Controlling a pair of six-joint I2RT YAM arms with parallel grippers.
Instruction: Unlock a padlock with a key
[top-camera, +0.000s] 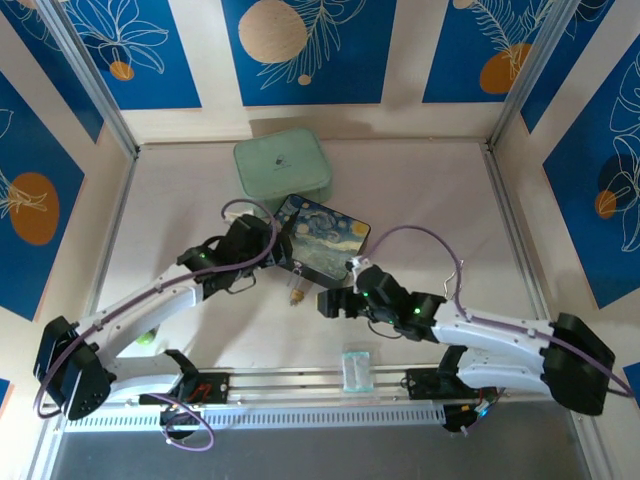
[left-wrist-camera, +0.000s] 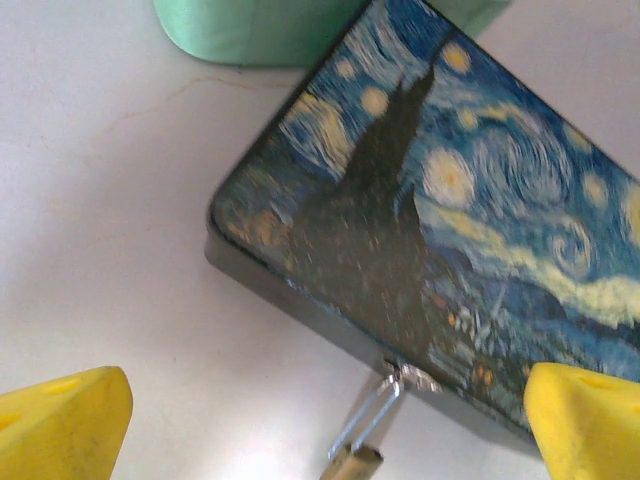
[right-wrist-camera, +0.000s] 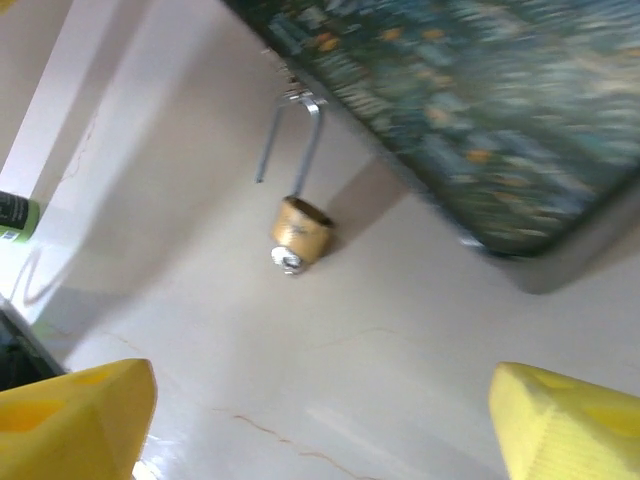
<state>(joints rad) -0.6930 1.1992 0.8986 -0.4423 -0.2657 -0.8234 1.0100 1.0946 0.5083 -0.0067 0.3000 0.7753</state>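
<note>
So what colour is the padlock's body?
Brass-gold; the padlock shows best in the right wrist view.

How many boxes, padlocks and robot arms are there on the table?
Boxes: 2 (green box, painted box)
Padlocks: 1 (padlock)
Arms: 2 (left arm, right arm)
Total: 5

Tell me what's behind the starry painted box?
A mint-green case sits behind the starry box. The box covers the case's near corner, so whether they touch is hidden.
</note>
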